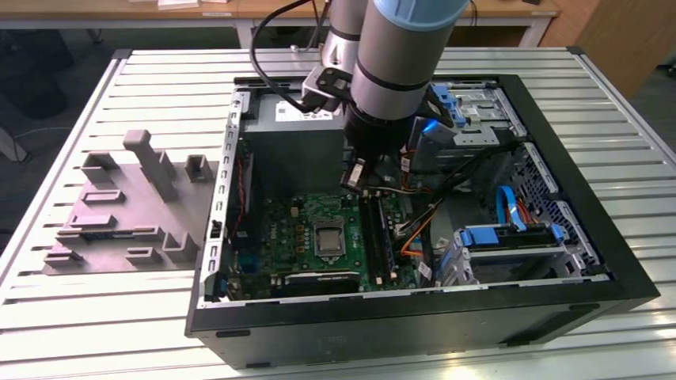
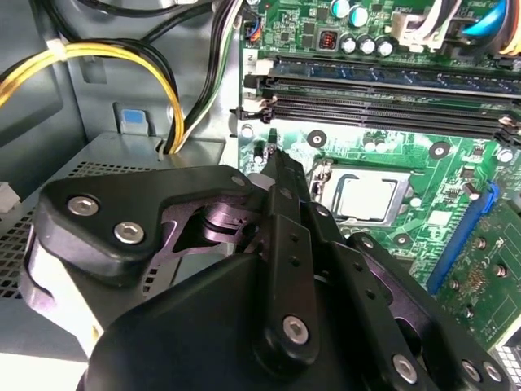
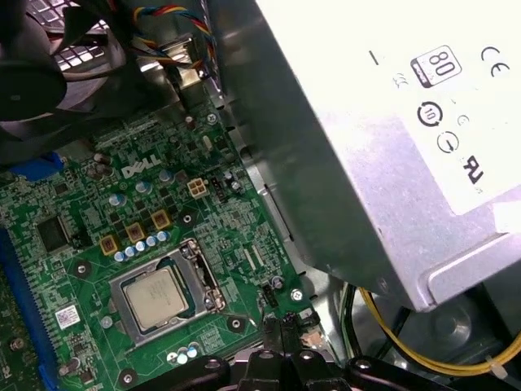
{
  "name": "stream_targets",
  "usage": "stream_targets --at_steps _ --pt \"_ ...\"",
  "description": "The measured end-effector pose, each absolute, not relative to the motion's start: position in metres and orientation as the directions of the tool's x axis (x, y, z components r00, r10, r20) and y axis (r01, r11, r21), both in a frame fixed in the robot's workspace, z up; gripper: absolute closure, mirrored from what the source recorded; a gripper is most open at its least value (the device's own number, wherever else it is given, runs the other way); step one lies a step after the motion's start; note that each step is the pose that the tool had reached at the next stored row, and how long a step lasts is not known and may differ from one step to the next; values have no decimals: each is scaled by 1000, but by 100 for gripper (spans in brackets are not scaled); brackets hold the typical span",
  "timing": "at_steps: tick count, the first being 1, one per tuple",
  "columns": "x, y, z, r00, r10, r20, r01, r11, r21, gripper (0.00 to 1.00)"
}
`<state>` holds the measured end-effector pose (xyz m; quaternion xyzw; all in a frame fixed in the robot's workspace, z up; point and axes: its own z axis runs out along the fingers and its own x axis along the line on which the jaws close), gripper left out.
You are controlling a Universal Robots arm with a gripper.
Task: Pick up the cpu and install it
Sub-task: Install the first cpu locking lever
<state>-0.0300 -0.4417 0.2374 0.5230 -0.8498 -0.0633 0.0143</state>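
The slatted pale metal table (image 1: 85, 317) carries an open black computer case (image 1: 591, 261) and, at the case's nine o'clock in the exterior view, a grey moulded plastic tray with upright posts (image 1: 127, 214). The grey and blue robot arm (image 1: 396, 55) reaches down into the case over the green motherboard (image 1: 290, 237).

The small flat square cpu with its pale silver-beige top (image 3: 156, 296) already lies inside the silver socket frame (image 3: 199, 273) on that board — it shows in both wrist views (image 2: 368, 196). The black claw (image 3: 281, 330) hangs above the board's edge on the side of the big silver power supply box (image 3: 366, 163), just clear of the socket, not touching the chip. In the first wrist view the cpu lies at about ten o'clock from the claw's tip — near, but apart. Being square, the chip has no long axis to speak of; its sides run parallel with the frame.

The claw carries nothing, and its fingertips look drawn together.
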Motion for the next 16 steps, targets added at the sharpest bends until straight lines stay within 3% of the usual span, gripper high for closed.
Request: stream_targets --at_steps 16 --pt "-33 -451 237 -417 -908 -35 -904 411 119 89"
